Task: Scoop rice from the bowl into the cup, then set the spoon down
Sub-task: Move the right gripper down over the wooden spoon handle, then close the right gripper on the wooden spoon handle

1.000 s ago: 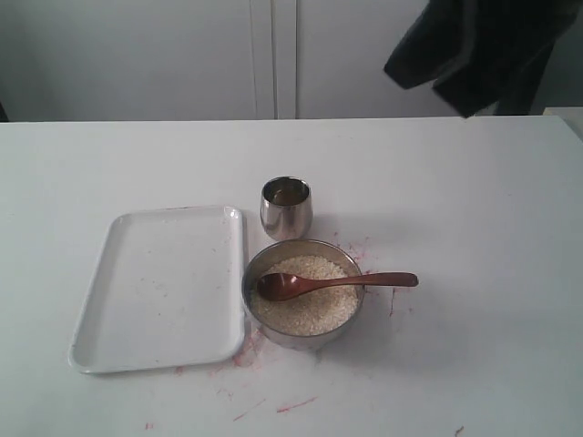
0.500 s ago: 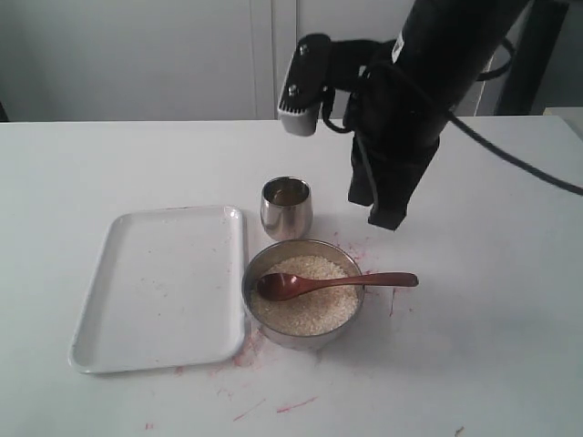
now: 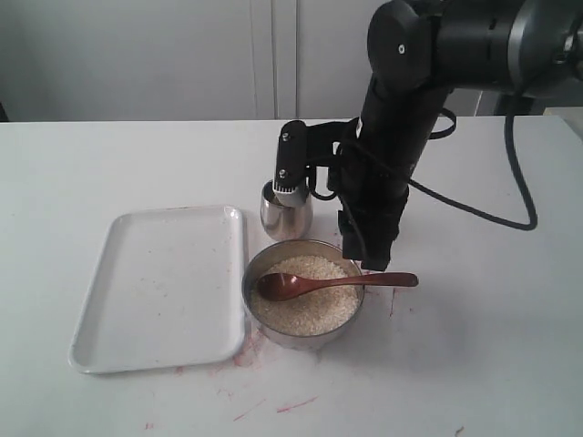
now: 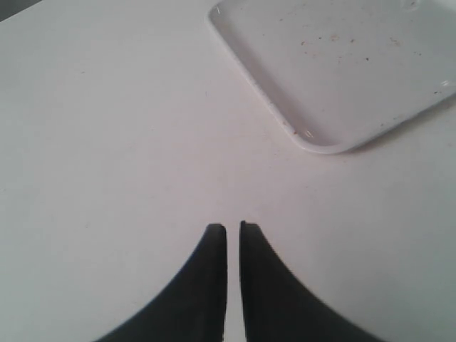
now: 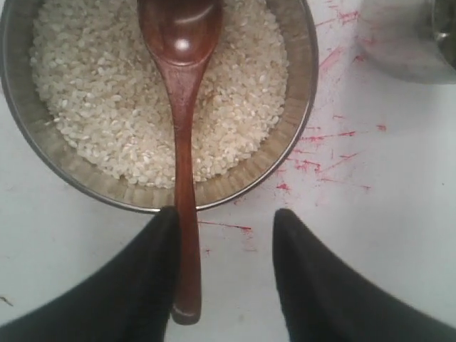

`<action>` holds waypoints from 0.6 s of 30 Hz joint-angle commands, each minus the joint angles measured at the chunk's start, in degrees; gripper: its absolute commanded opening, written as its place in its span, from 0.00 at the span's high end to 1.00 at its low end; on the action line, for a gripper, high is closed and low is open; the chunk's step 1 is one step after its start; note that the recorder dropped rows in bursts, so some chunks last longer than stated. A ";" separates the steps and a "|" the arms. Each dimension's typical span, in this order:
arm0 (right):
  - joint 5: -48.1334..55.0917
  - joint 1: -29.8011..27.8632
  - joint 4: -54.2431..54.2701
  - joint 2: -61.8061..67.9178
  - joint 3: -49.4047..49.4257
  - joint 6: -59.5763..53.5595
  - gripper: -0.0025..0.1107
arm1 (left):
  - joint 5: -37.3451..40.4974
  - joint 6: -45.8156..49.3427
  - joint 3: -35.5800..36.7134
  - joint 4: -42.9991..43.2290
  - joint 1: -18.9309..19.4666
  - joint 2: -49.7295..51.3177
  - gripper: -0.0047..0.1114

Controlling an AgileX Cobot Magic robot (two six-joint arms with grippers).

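The steel bowl (image 3: 270, 314) (image 5: 303, 135) holds a mass of pale rice (image 3: 314, 314) (image 5: 107, 107). A reddish-brown wooden spoon (image 3: 342, 282) (image 5: 184, 142) lies across it, head on the rice, handle sticking out over the rim to the right. Just behind the bowl stands the small steel cup (image 3: 286, 215) (image 5: 406, 43). My right gripper (image 3: 372, 262) (image 5: 226, 221) hangs open just above the spoon's handle; the handle lies between its fingers, close against one finger (image 5: 142, 285). My left gripper (image 4: 233, 229) is slightly open over bare table, holding nothing, and is outside the exterior view.
A white rectangular tray (image 3: 118, 273) (image 4: 271, 100) lies left of the bowl. Red marks (image 3: 296, 402) (image 5: 320, 135) stain the white table around the bowl. The right arm's black cable (image 3: 492, 218) loops out to the right.
The right arm has come into view from the upper right and dropped toward the spoon's handle. Bowl, cup, spoon and tray have not moved.
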 commanded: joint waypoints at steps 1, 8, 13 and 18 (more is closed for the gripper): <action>1.42 0.06 2.39 0.91 0.26 -3.89 0.58 | 2.33 -0.33 0.53 0.00 -0.22 0.37 0.84; 4.41 0.06 0.41 1.76 0.26 -7.27 0.58 | 2.33 -0.33 0.53 0.00 -0.22 0.37 0.84; 6.19 0.06 -1.14 1.76 1.84 -7.99 0.58 | 2.33 -0.33 0.53 0.00 -0.22 0.37 0.84; 4.55 0.06 -8.30 1.76 7.10 -8.53 0.58 | 2.33 -0.33 0.53 0.00 -0.22 0.37 0.84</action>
